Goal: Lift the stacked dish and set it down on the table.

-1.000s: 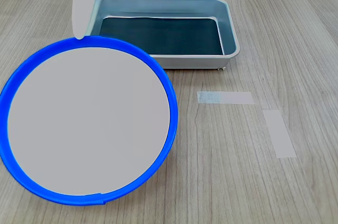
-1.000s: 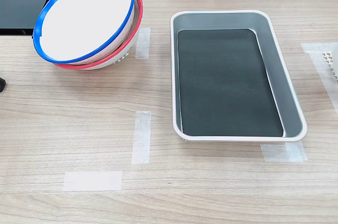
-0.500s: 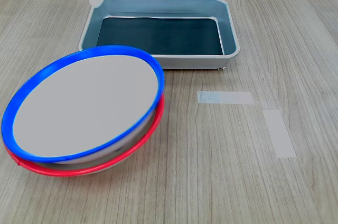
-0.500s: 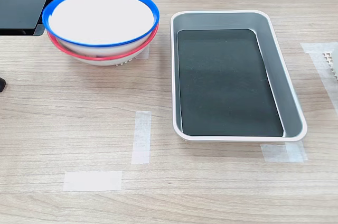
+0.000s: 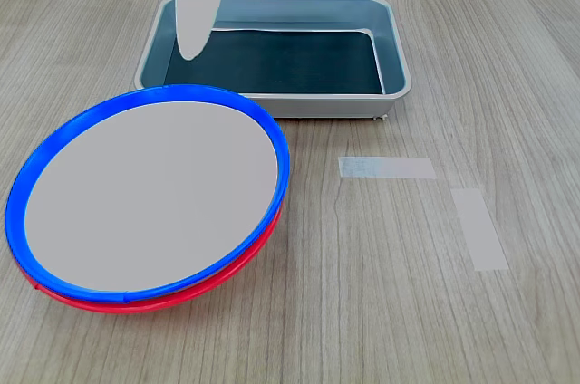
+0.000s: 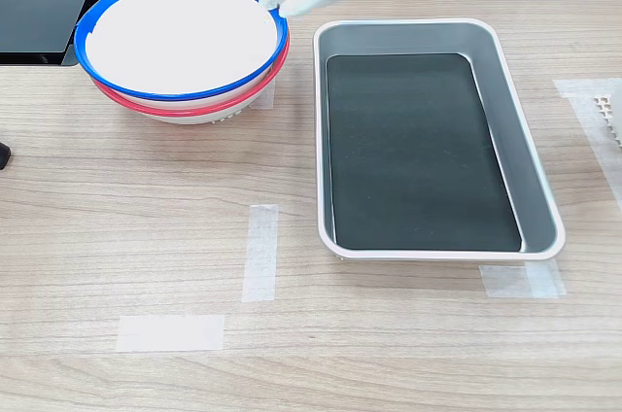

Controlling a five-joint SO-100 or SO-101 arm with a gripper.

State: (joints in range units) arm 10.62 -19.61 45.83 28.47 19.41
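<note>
In the first exterior view, the blue-rimmed dish (image 5: 149, 192) rests nested on the red-rimmed dish (image 5: 237, 254) on the table (image 5: 408, 293). Beyond it, above the tray (image 5: 399, 67), the white gripper (image 5: 188, 51) holds nothing; its opening cannot be told.

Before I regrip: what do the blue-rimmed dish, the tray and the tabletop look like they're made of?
Blue-rimmed dish: likely plastic or melamine, with a saturated blue rim and a flat, matte pale inside without glare. Tray: looks like brushed or anodised metal, with a soft grey sheen on its walls and a dark matte liner in the bottom. Table: probably wood-grain laminate, given its even printed grain and low gloss.
</note>
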